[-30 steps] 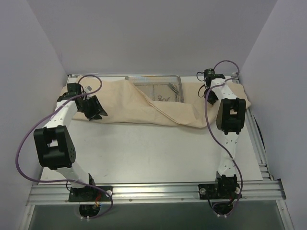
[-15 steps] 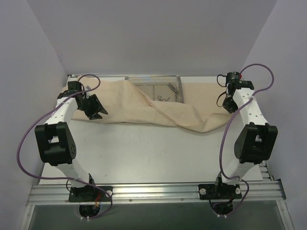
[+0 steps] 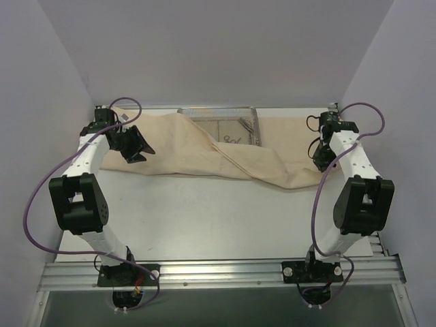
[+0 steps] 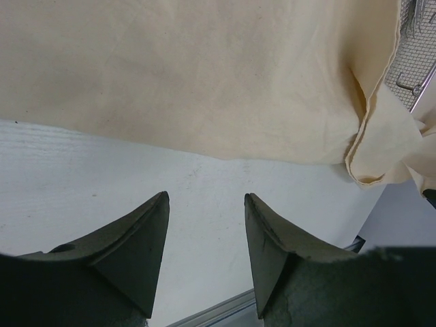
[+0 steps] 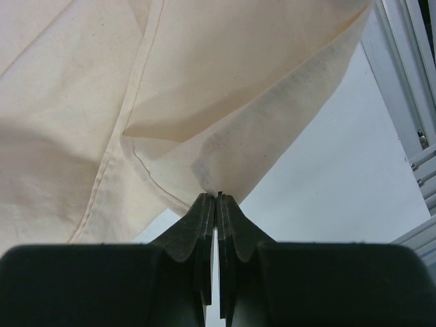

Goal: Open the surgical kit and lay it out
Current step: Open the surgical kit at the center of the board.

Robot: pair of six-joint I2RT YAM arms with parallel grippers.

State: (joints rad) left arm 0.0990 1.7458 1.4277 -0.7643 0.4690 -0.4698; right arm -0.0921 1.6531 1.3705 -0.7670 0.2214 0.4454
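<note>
Right now the wire-mesh tray (image 3: pixel 219 112) sits at the far middle of the table (image 3: pixel 204 211), and everything else is placed from it. The beige cloth wrap (image 3: pixel 184 146) spreads out to both sides of the tray. A fold is draped over the tray's left end and runs diagonally across its near side, so only the right part of the tray's inside is uncovered. In that open part lie the thin metal instruments (image 3: pixel 235 139), ring handles showing. They are too small to count with certainty.

Well to the left of the tray, the left gripper (image 3: pixel 136 146) hovers with its fingers spread apart and nothing between them. In the left wrist view it (image 4: pixel 204 197) is over bare table (image 4: pixel 102 177), just nearer than the cloth's (image 4: pixel 204 75) near hem. A corner of the tray (image 4: pixel 415 48) shows at the upper right.

Well to the right of the tray, the right gripper (image 3: pixel 319 160) is at the cloth's right end. From the right wrist camera its (image 5: pixel 216 196) fingertips are pressed together, pinching a folded edge of the cloth (image 5: pixel 238 102) at its hem, with table surface (image 5: pixel 327 170) beyond.
</note>
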